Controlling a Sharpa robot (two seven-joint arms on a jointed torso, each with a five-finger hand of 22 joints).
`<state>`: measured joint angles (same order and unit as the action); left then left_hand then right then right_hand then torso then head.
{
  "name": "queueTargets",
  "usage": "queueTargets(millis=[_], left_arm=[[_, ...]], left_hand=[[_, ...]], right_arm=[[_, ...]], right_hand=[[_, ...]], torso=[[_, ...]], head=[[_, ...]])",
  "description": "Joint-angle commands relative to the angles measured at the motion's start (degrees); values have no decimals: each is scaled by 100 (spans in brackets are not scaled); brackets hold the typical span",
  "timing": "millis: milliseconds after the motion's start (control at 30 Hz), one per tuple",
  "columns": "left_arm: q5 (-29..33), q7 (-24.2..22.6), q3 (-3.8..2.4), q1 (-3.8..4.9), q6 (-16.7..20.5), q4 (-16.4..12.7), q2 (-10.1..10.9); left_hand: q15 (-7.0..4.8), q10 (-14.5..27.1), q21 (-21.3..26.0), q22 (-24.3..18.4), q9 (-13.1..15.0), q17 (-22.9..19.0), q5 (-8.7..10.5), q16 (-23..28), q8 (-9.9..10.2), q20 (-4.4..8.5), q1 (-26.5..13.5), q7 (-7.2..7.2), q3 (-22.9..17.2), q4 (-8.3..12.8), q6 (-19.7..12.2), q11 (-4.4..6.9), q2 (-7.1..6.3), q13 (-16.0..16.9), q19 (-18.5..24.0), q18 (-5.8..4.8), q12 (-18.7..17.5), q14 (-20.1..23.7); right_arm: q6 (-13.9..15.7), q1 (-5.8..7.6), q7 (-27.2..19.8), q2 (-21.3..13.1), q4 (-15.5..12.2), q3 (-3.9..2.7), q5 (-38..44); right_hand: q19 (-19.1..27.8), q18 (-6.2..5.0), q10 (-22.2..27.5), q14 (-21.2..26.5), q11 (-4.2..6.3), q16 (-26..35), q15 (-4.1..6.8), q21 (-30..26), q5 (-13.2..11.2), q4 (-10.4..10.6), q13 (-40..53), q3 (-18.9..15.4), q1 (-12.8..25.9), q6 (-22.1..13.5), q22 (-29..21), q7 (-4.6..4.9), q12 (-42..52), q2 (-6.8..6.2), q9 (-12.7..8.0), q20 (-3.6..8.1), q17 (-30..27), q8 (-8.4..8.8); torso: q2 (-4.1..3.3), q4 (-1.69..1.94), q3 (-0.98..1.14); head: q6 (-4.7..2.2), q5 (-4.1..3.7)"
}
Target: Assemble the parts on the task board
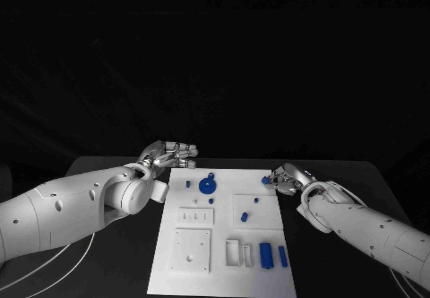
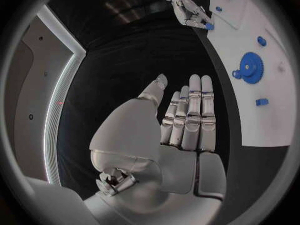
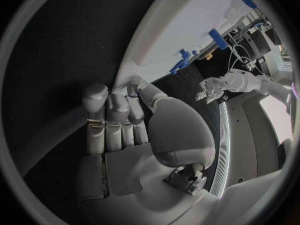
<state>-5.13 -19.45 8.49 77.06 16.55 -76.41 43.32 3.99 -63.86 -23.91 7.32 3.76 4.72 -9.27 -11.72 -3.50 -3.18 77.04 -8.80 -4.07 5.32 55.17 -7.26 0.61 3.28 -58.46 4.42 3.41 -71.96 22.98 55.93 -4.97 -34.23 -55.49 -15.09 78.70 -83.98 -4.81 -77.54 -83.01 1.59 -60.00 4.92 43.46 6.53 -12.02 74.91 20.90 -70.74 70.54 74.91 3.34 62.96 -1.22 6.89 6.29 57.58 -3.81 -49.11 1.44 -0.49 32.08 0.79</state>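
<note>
The white task board point(image 1: 224, 233) is seen lying in the middle of the black bench point(image 1: 107, 261), its long side running away from the robot. A blue gear point(image 1: 207, 185) is set near the board's far edge, with a small blue part point(image 1: 187, 184) just beside it and another small blue piece point(image 1: 211, 200) a little nearer the robot. Two further blue pieces point(image 1: 243, 216) are placed on the raised square plate toward the board's right side, and two blue bars point(image 1: 266, 255) are laid side by side near the board's near right corner. The left hand point(image 1: 170, 155) is held over the bench just off the board's far left corner; in the left wrist view its fingers point(image 2: 194, 110) are shown stretched out straight and close together, with nothing in them, and the thumb set apart. The right hand point(image 1: 285, 180) is positioned at the board's far right edge, and a small blue part point(image 1: 266, 180) is seen at its fingertips, touching them; whether that part is truly gripped cannot be told. In the right wrist view the right hand's fingers point(image 3: 109, 120) are shown bent side by side over the dark bench beside the board's edge.
</note>
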Motion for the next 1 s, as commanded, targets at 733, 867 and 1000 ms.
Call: queueTargets(millis=[733,867,1000], left_arm=[[-39,-22,-4,2,-83,-11,-10],[-39,-21,-4,2,-79,-10,-6],[-39,-21,-4,2,-79,-4,-10]], left_hand=[[10,46,-22,9,0,-5,30,19,-10,5,29,-40,36,-7,-7,5,44,9,30,-22,-2,3],[10,46,-22,9,0,-5,30,19,-10,5,29,-40,36,-7,-7,5,44,9,30,-22,-2,3],[10,46,-22,9,0,-5,30,19,-10,5,29,-40,36,-7,-7,5,44,9,30,-22,-2,3]], right_arm=[[83,-8,346,-6,-94,3,276],[121,-8,338,-17,-104,3,306],[184,-8,291,-6,-86,3,316]], right_hand=[[-326,93,-11,8,0,44,50,-40,87,201,93,-264,0,-97,302,-9,-41,-213,-84,41,-7,23],[-321,63,48,16,-66,68,1,-71,183,214,68,-424,-18,-560,287,138,-104,-398,-203,8,-23,19],[-319,-7,85,19,-159,70,-73,-107,213,228,44,-664,-173,-1126,273,295,-134,-507,-295,-70,-21,13]], torso=[[-1,3,-2],[-3,2,-1],[-4,-2,5]], head=[[-5,-13],[-6,-12],[-6,-6]])
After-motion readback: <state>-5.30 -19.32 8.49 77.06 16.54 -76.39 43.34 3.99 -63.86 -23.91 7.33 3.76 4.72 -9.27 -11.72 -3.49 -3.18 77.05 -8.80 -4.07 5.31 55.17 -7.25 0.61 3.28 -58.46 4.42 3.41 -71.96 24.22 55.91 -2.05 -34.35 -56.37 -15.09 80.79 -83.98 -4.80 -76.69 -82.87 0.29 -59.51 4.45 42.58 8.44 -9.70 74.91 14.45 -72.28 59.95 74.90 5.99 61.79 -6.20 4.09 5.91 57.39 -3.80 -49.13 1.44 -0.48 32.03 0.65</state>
